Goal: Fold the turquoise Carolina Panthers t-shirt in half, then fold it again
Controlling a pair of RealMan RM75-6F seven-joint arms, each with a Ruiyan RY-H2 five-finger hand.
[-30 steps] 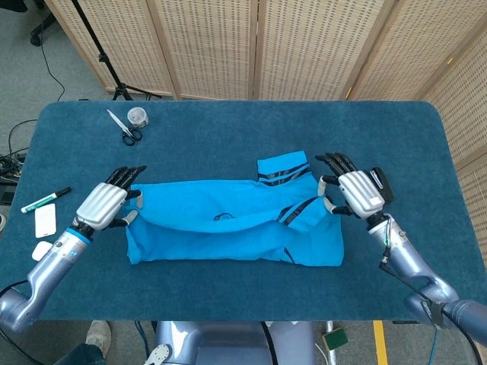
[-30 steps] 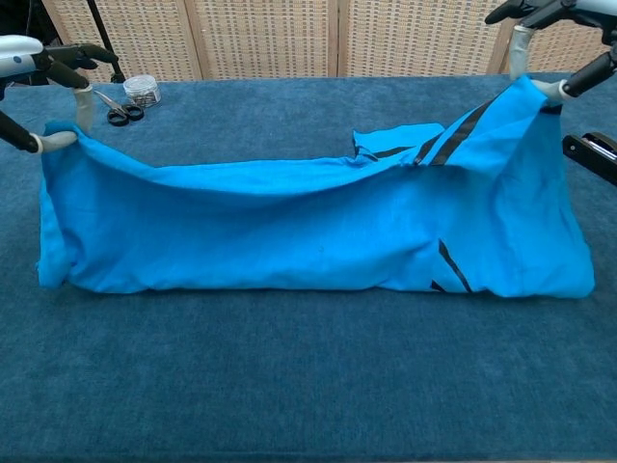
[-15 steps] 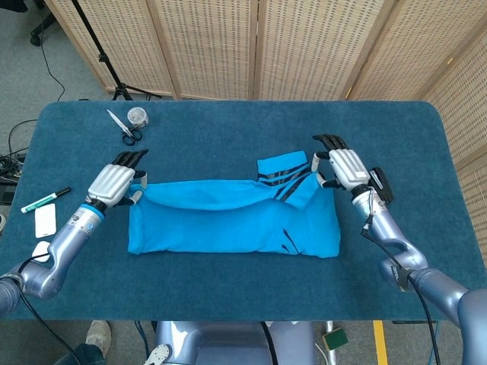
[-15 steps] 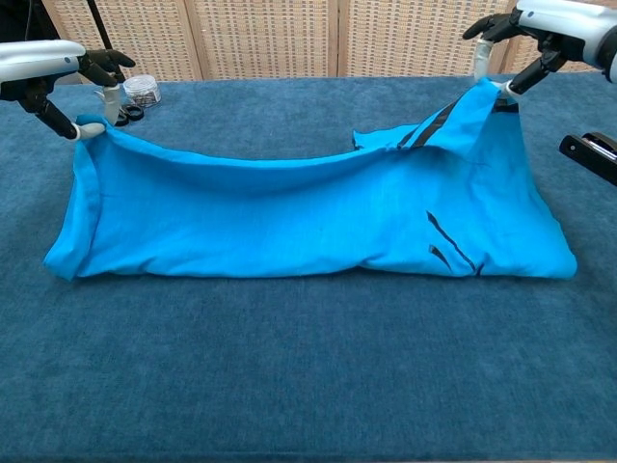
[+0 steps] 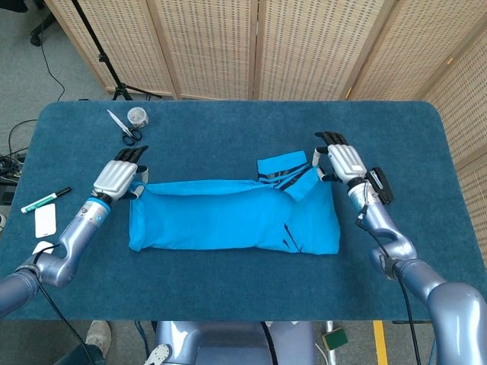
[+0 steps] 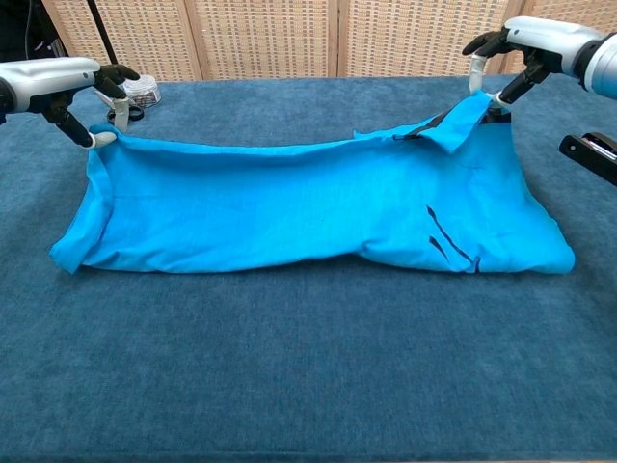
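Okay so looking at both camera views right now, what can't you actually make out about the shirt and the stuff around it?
- t-shirt: team logo not visible in either view, folded inside or face down.
- left hand, right hand: fingertip contact on the shirt corners hidden under the hands in head view.
- small jar by the scissors: contents too small to tell.
- Black object: cut off by the chest view's right edge.

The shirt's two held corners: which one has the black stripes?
The corner pinched by the right hand, where the t-shirt shows black stripes. The corner in the left hand is plain turquoise.
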